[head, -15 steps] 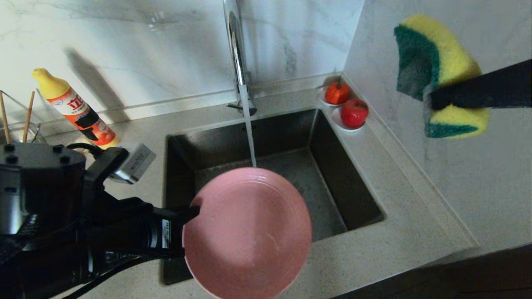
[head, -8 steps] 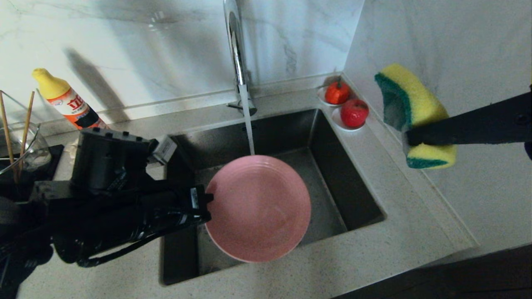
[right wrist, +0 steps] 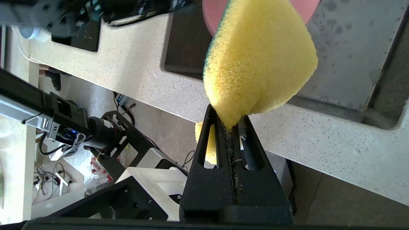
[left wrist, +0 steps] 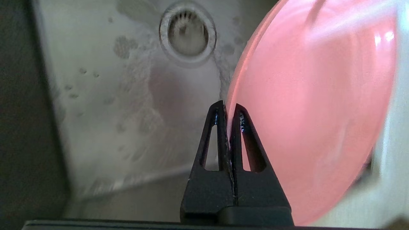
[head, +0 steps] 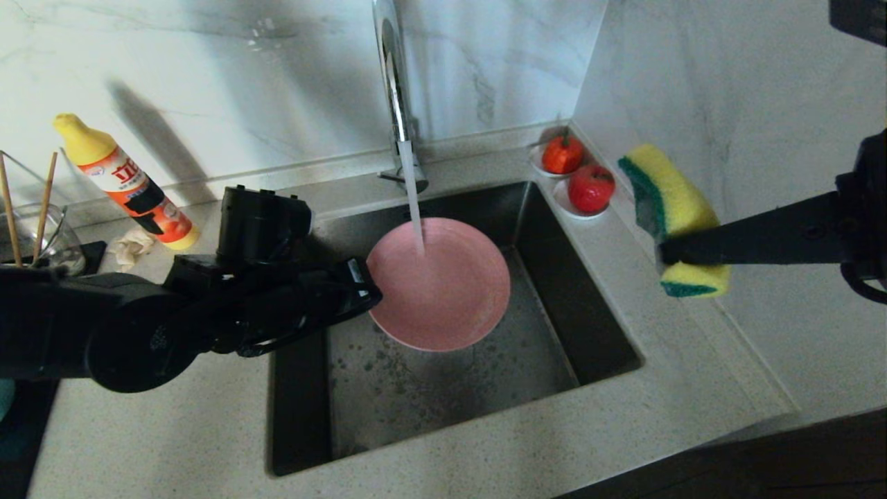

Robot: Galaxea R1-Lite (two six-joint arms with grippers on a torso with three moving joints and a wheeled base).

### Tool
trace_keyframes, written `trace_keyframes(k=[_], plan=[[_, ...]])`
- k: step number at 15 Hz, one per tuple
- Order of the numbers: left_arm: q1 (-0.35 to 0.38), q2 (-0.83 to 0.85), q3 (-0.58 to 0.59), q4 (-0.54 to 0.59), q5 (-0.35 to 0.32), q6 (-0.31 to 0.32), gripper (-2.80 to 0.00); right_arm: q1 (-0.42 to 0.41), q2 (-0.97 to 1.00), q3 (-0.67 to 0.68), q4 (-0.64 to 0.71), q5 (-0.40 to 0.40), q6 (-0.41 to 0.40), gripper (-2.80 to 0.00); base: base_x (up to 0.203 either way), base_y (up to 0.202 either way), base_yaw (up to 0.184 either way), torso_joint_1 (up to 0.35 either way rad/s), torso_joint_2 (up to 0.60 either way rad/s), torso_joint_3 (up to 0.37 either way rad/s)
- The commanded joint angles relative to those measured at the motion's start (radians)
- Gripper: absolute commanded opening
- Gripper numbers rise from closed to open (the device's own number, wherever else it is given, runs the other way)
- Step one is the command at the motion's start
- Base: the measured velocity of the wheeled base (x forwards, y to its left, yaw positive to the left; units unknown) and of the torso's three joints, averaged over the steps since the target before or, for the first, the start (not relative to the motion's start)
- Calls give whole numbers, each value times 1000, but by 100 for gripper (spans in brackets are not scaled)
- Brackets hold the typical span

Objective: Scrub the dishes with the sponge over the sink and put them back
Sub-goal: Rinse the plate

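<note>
the left gripper [head: 371,294] has its fingers clenched on the left rim of the pink plate [head: 438,283], holding it inside the sink [head: 443,388] under the stream from the faucet [head: 396,90]; water lands on the far part of the plate's face. in the left wrist view the rim sits pinched between the 2 fingers, with the drain [left wrist: 188,33] visible beyond and wet patches across the basin floor.

the right gripper [head: 662,253] is out to the right, over the table [head: 665,360] between the sink and the side wall, its fingers squeezed tight on the yellow sponge [head: 671,208], which bulges around them with the green scouring face turned toward the sink. sponge and plate are well apart.

judging by this, the task is early: the plate is being wetted, and no scrubbing contact shows. bringing the sponge across to the plate, scrubbing, and setting the plate back all appear to remain. the chopsticks [head: 28,197] stand in a glass container [head: 59,239] at the far left, apparently untouched; the teal bowl cannot be made out with any certainty. a detergent bottle [head: 121,181] stands near the back wall, and 2 red fruits [head: 578,173] on saucers sit at the sink's far right corner.
</note>
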Motion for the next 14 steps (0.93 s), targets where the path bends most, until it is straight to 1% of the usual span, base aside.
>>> trace_keyframes(k=[1,5,6,8,11,12,14], plan=[[23,67,-33,-21,-3,-11,-280,-3,-10,39,-20,-1,2,-280,0,0,0,0,0,0],[30,100,-78,-33,-9,-75,-280,-3,-21,53,-27,-1,2,-280,0,0,0,0,0,0],[30,103,-79,-33,-21,-81,-280,-3,-25,66,-28,-1,1,-280,0,0,0,0,0,0],[33,111,-84,-33,-22,-83,-280,-3,-27,76,-28,-1,2,-280,0,0,0,0,0,0],[35,117,-90,35,-36,-84,-280,-3,-33,68,-27,-3,-3,-280,0,0,0,0,0,0],[36,117,-93,71,-46,-79,-280,-3,-36,70,-27,-3,-3,-280,0,0,0,0,0,0],[50,111,-87,110,-112,-76,-280,-3,-42,74,-27,-3,-3,-280,0,0,0,0,0,0]])
